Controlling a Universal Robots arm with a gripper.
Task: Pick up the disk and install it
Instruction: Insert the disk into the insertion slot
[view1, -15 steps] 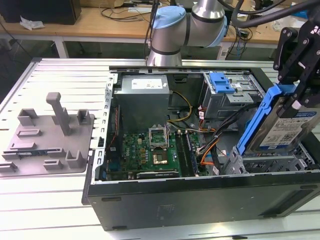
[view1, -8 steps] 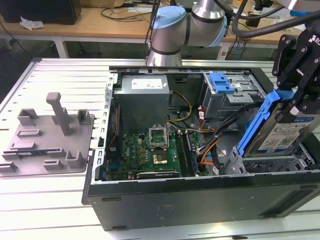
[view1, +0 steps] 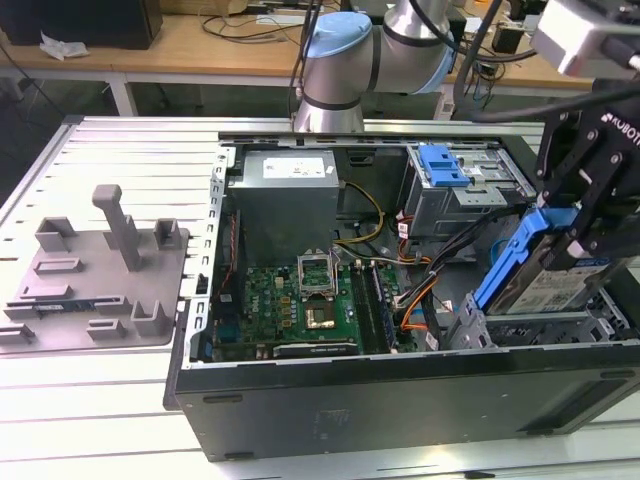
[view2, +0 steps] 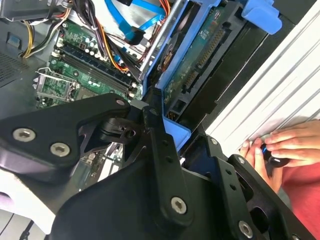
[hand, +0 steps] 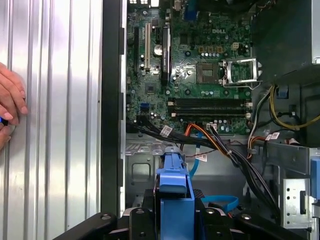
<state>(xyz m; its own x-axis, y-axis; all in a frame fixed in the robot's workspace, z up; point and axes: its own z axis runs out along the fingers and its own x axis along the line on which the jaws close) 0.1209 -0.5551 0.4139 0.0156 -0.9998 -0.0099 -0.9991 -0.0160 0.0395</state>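
Gripping the disk (view1: 548, 285) by its upper end, the gripper (view1: 588, 232) hangs over the open computer case (view1: 400, 400) at the exterior view's right, its fingers pinched onto the blue carrier frame (view1: 505, 265). The disk stands tilted, with its lower end at the metal drive cage (view1: 478, 325) beside the motherboard (view1: 300, 300) and its upper end between the fingers. In the first wrist view the blue carrier frame (hand: 174, 192) sits squarely between the jaws. A person's hand (hand: 10, 107) rests on the ribbed table (hand: 60, 100) beside the case.
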